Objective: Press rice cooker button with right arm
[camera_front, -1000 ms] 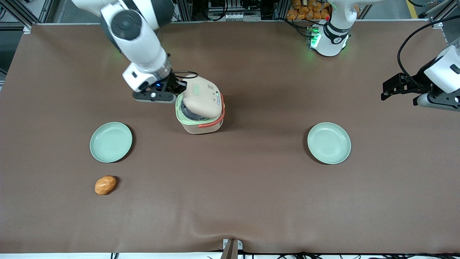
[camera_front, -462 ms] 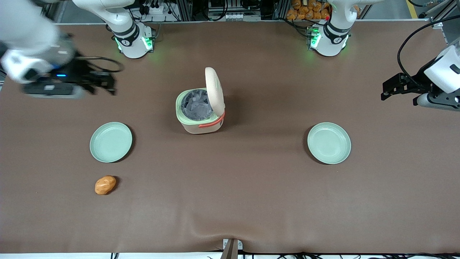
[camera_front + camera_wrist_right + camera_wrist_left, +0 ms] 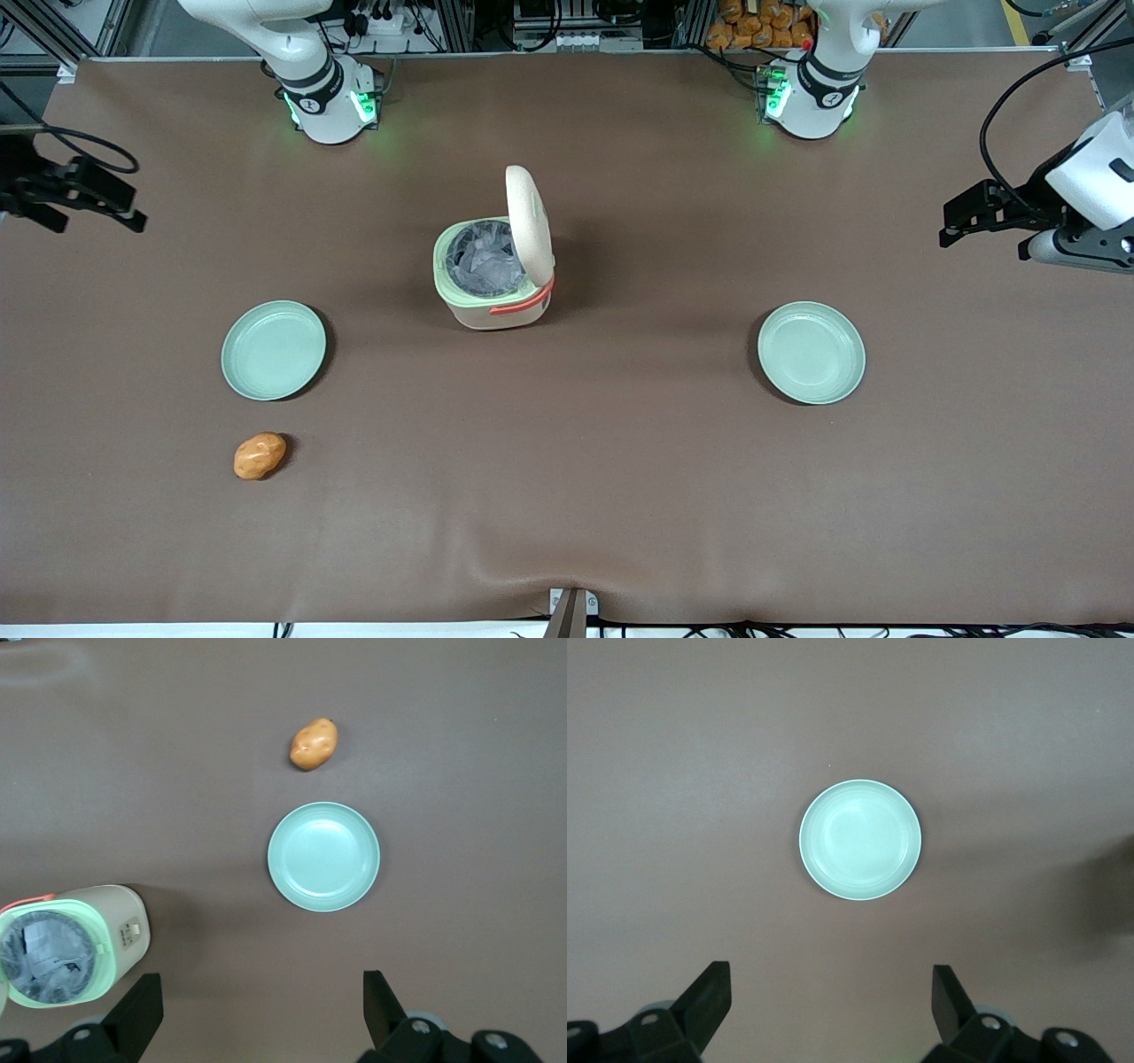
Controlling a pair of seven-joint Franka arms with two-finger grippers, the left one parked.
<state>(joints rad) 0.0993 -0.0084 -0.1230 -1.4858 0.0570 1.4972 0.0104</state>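
The cooker (image 3: 493, 276) stands near the middle of the brown desk (image 3: 620, 496), its lid (image 3: 529, 223) swung up and standing nearly upright, so the dark inner pot with a crumpled clear lining shows inside the pale green rim. The coral handle (image 3: 523, 305) lies across the side nearest the front camera. In the right wrist view the cooker (image 3: 66, 943) shows its open pot and a small button panel (image 3: 130, 931) on its cream wall.

The tool (image 3: 128, 208) hangs at the working arm's end of the desk, well apart from the cooker and touching nothing. Its two black fingers (image 3: 142, 1005) stand wide apart with only bare desk between them, so it is open and holds nothing.

A pale green plate (image 3: 273, 349) lies on the desk between the cooker and the working arm's end, somewhat nearer the front camera than the cooker. A potato (image 3: 260, 455) lies near that plate, nearer still to the front camera, not touching it. In the right wrist view the plate (image 3: 323, 856) and potato (image 3: 314, 743) lie close together but apart.

A second plate (image 3: 811, 352) sits toward the parked arm's end, well apart from the cooker; it shows alone in the left wrist view (image 3: 860, 840).
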